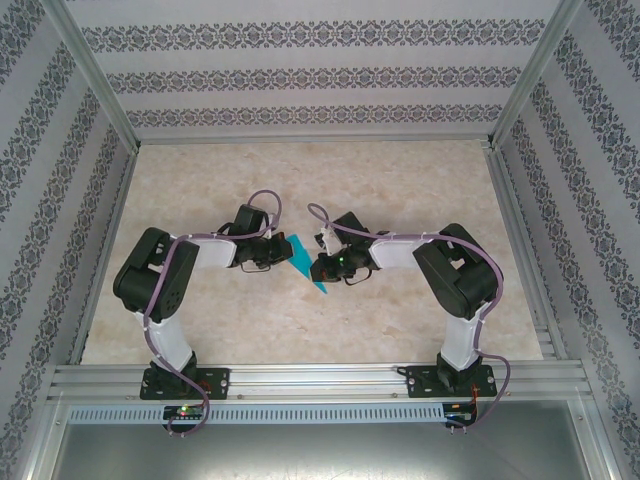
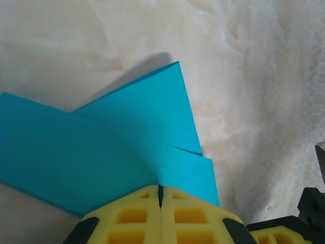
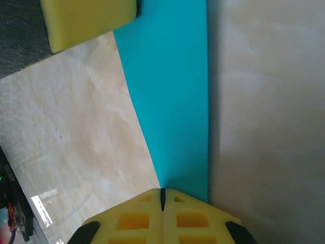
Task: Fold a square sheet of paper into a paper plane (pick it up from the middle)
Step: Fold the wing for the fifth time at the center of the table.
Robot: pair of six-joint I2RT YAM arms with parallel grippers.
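The teal-blue sheet is folded into a slim pointed dart, the paper plane [image 1: 303,262], lying mid-table between both grippers. My left gripper [image 1: 281,254] is shut, its yellow tips [image 2: 160,189] set against the layered flaps of the plane [image 2: 127,137]; one flap lifts and casts a shadow. My right gripper [image 1: 319,268] is shut too, with its tips [image 3: 162,192] resting on the narrow end of the plane [image 3: 177,101]. No paper shows inside either slit. The left gripper's yellow finger [image 3: 86,20] sits at the strip's far end.
The marble-patterned table [image 1: 420,180] is ringed by patterned walls and aluminium posts [image 1: 100,90]. A metal rail [image 1: 320,378] runs along the near edge by the arm bases. Part of the right gripper [image 2: 310,208] shows beside the left one.
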